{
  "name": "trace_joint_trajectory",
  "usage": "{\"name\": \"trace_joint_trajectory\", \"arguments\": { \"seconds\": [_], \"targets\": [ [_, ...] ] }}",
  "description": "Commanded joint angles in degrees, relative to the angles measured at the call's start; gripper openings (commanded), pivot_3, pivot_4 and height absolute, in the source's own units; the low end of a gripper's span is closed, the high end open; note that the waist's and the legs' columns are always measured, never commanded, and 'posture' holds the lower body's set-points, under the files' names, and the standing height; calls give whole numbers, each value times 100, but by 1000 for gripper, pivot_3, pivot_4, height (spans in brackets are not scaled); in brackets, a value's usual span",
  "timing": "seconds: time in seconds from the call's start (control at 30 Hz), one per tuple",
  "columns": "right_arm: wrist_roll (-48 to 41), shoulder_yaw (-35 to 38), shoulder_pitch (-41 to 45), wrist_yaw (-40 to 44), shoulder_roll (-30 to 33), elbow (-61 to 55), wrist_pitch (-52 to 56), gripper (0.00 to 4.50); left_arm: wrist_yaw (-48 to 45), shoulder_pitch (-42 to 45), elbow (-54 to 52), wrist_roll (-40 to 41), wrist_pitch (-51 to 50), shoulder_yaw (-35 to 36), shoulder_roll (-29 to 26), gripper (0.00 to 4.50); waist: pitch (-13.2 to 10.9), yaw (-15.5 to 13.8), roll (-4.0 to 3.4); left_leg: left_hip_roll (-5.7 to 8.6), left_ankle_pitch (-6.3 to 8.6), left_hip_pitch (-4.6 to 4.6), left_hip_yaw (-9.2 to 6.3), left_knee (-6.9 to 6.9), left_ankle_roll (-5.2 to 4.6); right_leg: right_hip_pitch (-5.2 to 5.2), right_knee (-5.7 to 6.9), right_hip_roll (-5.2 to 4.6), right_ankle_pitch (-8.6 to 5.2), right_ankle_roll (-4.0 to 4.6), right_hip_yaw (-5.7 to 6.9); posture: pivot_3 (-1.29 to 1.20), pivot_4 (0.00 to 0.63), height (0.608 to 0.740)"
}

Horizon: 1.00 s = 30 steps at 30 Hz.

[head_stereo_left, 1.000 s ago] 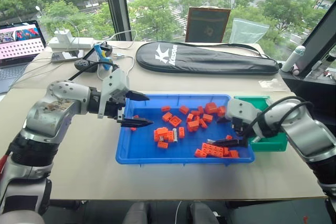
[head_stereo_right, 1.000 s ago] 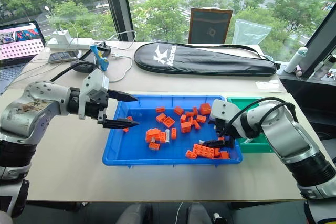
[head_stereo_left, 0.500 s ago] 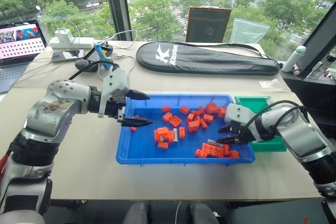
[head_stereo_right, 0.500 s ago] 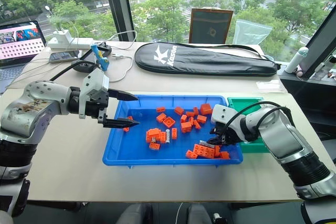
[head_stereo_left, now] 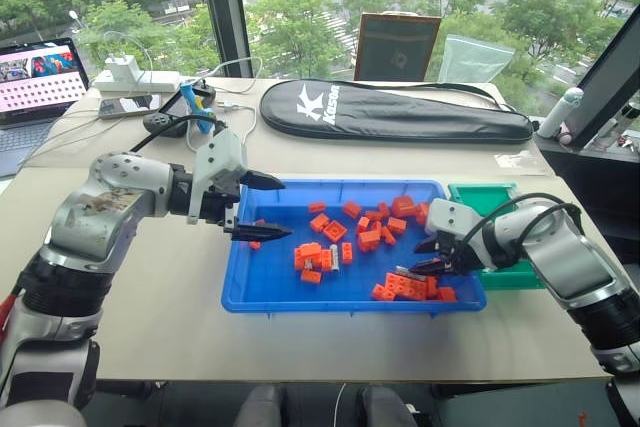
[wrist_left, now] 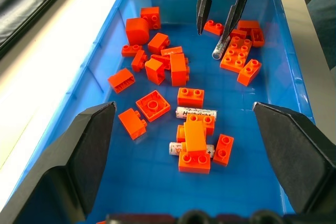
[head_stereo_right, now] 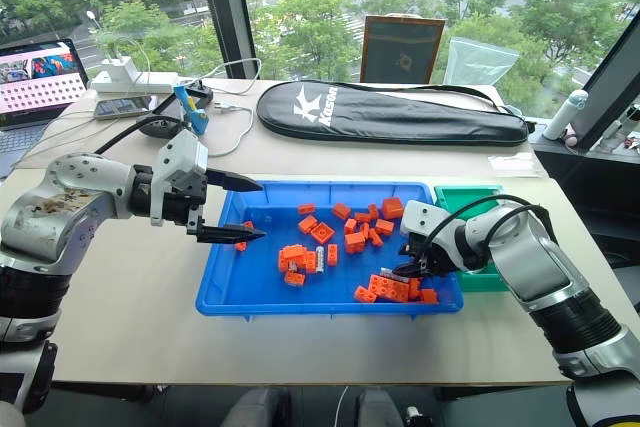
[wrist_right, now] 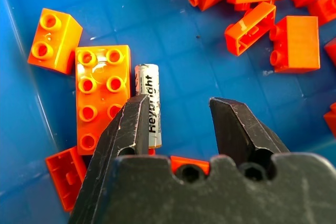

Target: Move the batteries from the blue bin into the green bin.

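Note:
The blue bin (head_stereo_left: 350,303) holds many orange bricks and a few silvery batteries. One battery (wrist_right: 149,103) lies next to a flat orange brick, right beside one finger of my right gripper (wrist_right: 177,103), which is low over the bin's right end. Its fingers stand open a little, with bare blue floor between them and the battery outside the gap. Two more batteries (wrist_left: 196,113) (wrist_left: 173,149) lie mid-bin among bricks. My left gripper (head_stereo_left: 285,209) hovers wide open over the bin's left end. The green bin (head_stereo_left: 487,197) sits against the blue bin's right side.
Orange bricks (head_stereo_left: 368,237) are scattered through the blue bin. A black racket case (head_stereo_left: 395,109) lies behind it. A laptop (head_stereo_left: 38,82), a power strip and cables sit at the back left. A bottle (head_stereo_left: 557,112) stands at the far right.
My right gripper's fingers have narrowed from wide apart to a small gap, and the hand has dipped slightly toward the bin floor. The left arm has not moved.

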<state>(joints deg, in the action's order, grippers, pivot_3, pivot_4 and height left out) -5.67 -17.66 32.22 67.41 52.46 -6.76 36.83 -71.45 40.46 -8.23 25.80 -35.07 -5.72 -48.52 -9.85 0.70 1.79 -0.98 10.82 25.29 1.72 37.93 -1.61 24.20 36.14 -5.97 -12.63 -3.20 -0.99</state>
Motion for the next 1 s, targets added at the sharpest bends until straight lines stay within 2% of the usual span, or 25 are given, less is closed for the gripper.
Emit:
{"name": "trace_joint_trajectory", "arguments": {
  "seconds": [0.03, 1.0],
  "targets": [
    [12, 54, -58, -16, -9, -23, 27, 2160, 3, 82, -86, -18, 113, 90, -19, 4500, 0, 0, 0, 0, 0, 0, 0, 0, 0, 0, 0, 0, 0, 0, 0, 0, 150, 740],
    [41, -172, 66, 242, -33, -255, 190, 2160, 100, 58, -124, -30, 100, 85, 47, 4500, 0, 0, 0, 0, 0, 0, -1, 0, 0, 0, 1, 0, 0, 0, 0, 0, 150, 740]
  ]
}}
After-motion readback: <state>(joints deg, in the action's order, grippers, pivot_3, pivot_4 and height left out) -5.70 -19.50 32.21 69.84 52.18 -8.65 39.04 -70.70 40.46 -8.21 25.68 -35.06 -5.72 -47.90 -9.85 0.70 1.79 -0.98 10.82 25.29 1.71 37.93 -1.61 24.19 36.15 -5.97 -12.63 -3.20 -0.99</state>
